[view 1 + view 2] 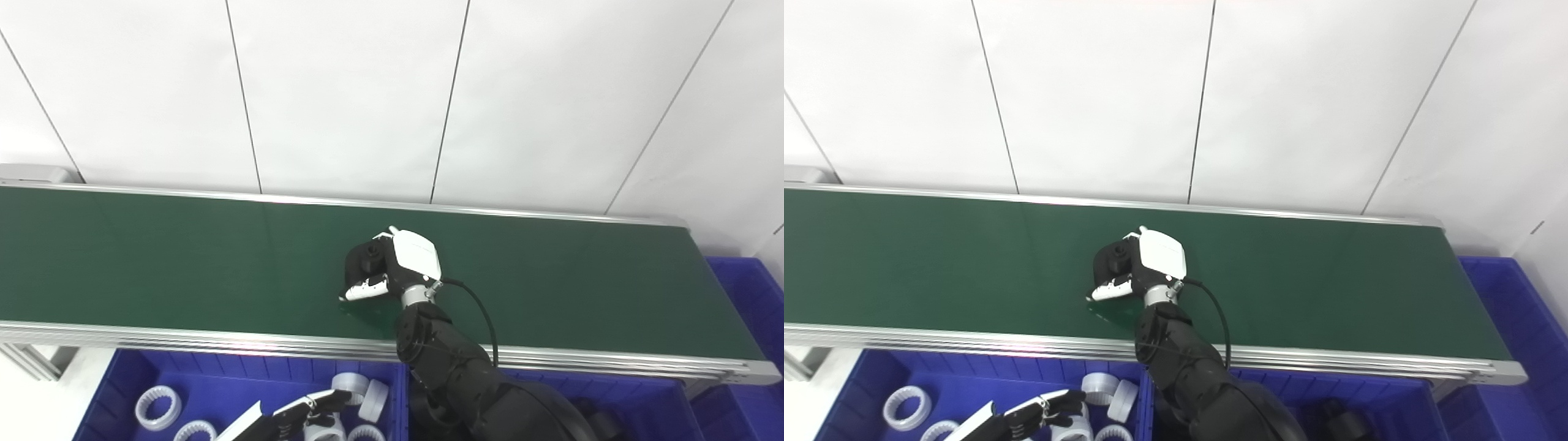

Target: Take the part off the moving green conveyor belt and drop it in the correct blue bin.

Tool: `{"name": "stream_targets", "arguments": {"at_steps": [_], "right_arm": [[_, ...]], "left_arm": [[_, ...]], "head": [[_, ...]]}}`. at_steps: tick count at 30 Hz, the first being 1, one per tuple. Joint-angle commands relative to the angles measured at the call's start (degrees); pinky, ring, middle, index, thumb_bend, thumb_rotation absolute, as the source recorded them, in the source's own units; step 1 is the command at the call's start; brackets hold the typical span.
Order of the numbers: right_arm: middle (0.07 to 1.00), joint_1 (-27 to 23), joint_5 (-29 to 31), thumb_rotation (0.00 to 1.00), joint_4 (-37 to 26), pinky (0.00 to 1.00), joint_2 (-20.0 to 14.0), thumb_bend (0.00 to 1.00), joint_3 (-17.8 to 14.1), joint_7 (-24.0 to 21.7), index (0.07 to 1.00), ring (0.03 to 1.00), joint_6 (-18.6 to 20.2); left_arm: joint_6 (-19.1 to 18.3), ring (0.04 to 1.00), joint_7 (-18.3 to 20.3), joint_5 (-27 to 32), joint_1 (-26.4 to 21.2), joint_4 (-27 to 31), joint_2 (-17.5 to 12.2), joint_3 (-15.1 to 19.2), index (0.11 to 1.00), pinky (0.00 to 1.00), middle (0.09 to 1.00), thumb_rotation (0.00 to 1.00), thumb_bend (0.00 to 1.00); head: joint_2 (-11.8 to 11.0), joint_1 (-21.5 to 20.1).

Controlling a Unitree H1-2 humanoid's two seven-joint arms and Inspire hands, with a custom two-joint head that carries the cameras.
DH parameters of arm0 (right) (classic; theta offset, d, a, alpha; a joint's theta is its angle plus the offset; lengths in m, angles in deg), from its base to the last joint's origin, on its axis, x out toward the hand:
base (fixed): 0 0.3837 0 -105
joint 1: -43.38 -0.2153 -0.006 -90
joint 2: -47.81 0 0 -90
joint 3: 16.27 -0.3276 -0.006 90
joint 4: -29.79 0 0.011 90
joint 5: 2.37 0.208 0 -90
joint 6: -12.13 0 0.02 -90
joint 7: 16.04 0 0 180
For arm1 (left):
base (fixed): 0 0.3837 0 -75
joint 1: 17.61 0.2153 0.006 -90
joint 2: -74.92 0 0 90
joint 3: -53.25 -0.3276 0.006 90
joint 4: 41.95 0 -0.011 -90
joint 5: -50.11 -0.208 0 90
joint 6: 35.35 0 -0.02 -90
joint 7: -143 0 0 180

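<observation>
On the green conveyor belt (pixel 184 263) my right hand (pixel 395 269) reaches over the belt's middle, its fingers curled around a black round part (pixel 365 262). The part shows at the left of the white-backed hand, low at the belt surface; I cannot tell whether it is lifted off. My left hand (pixel 300 413) hovers low over the left blue bin (pixel 119 373), fingers spread and holding nothing. That bin holds several white rings (pixel 158 407). A second blue bin (pixel 1396 398) lies under my right arm, with a dark part (pixel 1335 421) inside.
A third blue bin (pixel 750 300) stands past the belt's right end. Silver rails (pixel 184 334) edge the belt at front and back. A white panelled wall (pixel 367 92) rises right behind the belt.
</observation>
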Motion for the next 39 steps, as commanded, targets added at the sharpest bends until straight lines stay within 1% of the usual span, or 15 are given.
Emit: {"name": "stream_targets", "arguments": {"at_steps": [1,6,8,11,12,14,17,20,21,23,25,32,34,38,39], "right_arm": [[0.721,-0.9,-0.5,0.18,0.2,0.65,1.3,0.99,0.9,-1.7,0.584,0.705,0.5],[0.696,-0.5,-1.1,0.15,0.3,0.64,0.9,0.98,2.0,-2.0,0.582,0.678,1.1],[0.659,-0.3,-1.4,0.12,0.3,0.56,0.7,0.98,2.5,-2.2,0.586,0.61,1.1],[0.657,0.0,-1.4,0.08,0.2,0.52,0.4,0.96,2.8,-2.5,0.594,0.59,0.9],[0.648,0.1,-1.4,0.07,0.2,0.46,0.3,0.94,2.9,-2.7,0.598,0.563,1.0],[0.632,0.3,-1.3,0.04,0.2,0.39,0.2,0.91,3.0,-3.1,0.6,0.521,0.9],[0.608,0.7,-1.2,0.01,0.2,0.36,0.1,0.9,3.1,-3.6,0.598,0.485,0.6],[0.59,1.2,-0.6,0.0,0.2,0.37,-0.1,0.86,2.7,-3.7,0.578,0.471,-0.5],[0.544,1.3,-0.4,0.0,0.2,0.36,-0.2,0.74,2.5,-3.6,0.545,0.457,-0.9],[0.495,1.6,0.0,0.0,0.1,0.35,-0.3,0.6,2.3,-3.5,0.509,0.441,-1.4],[0.499,1.7,0.3,0.0,0.0,0.35,-0.5,0.54,2.1,-3.4,0.509,0.433,-1.9],[0.521,1.5,0.9,0.0,-0.8,0.34,-1.7,0.51,1.5,-1.7,0.518,0.418,-3.4],[0.488,1.3,1.0,0.0,-1.3,0.34,-2.3,0.52,1.4,-1.3,0.496,0.446,-3.8],[0.542,1.3,0.5,0.0,-2.8,0.36,-4.2,0.51,1.9,0.0,0.509,0.429,-4.9],[0.567,1.3,0.4,0.0,-3.3,0.35,-4.5,0.5,2.0,0.2,0.511,0.453,-5.1]], "left_arm": [[1.9,0.902,0.2,1.2,-0.6,1.1,-0.2,0.0,0.891,0.84,0.925,0.54,0.52],[1.9,0.909,0.6,1.7,-0.8,1.3,-0.2,0.1,0.896,0.85,0.931,0.54,0.52],[1.9,0.911,1.1,2.6,-0.8,1.5,-0.2,0.2,0.897,0.85,0.931,0.53,0.51],[1.8,0.915,1.5,3.8,-0.9,1.9,-0.5,0.1,0.9,0.86,0.932,0.53,0.51],[1.7,0.919,1.6,4.2,-0.9,2.0,-0.6,0.1,0.902,0.86,0.934,0.53,0.51],[1.7,0.923,2.0,5.1,-1.0,2.0,-0.7,0.2,0.906,0.87,0.939,0.53,0.5],[1.6,0.926,2.5,5.9,-1.3,1.8,-1.0,0.2,0.91,0.87,0.943,0.54,0.5],[1.4,0.927,2.9,6.7,-1.7,1.3,-0.9,0.2,0.911,0.87,0.945,0.55,0.5],[1.4,0.927,3.0,6.8,-1.8,1.2,-0.9,0.2,0.912,0.87,0.945,0.55,0.5],[1.4,0.927,3.1,6.7,-2.0,1.1,-0.8,0.2,0.912,0.87,0.945,0.55,0.49],[1.6,0.927,3.2,6.5,-2.2,0.9,-0.7,0.2,0.913,0.87,0.945,0.56,0.49],[1.9,0.931,3.7,5.9,-3.0,-0.6,0.2,0.3,0.915,0.88,0.946,0.58,0.5],[1.9,0.933,3.8,5.4,-3.5,-1.1,0.8,0.2,0.917,0.88,0.949,0.6,0.5],[1.9,0.934,4.5,4.7,-4.8,-2.4,2.1,0.3,0.921,0.89,0.951,0.61,0.49],[1.9,0.932,4.5,4.4,-5.0,-2.7,2.4,0.4,0.922,0.88,0.951,0.62,0.49]], "head": [[0.1,-0.1],[0.4,-0.7],[0.6,-0.8],[1.0,-1.0],[1.1,-1.1],[1.2,-1.2],[1.3,-1.6],[1.1,-1.9],[1.0,-1.9],[1.0,-2.0],[1.0,-2.2],[0.9,-4.1],[0.8,-4.9],[0.6,-6.5],[0.6,-6.5]]}}
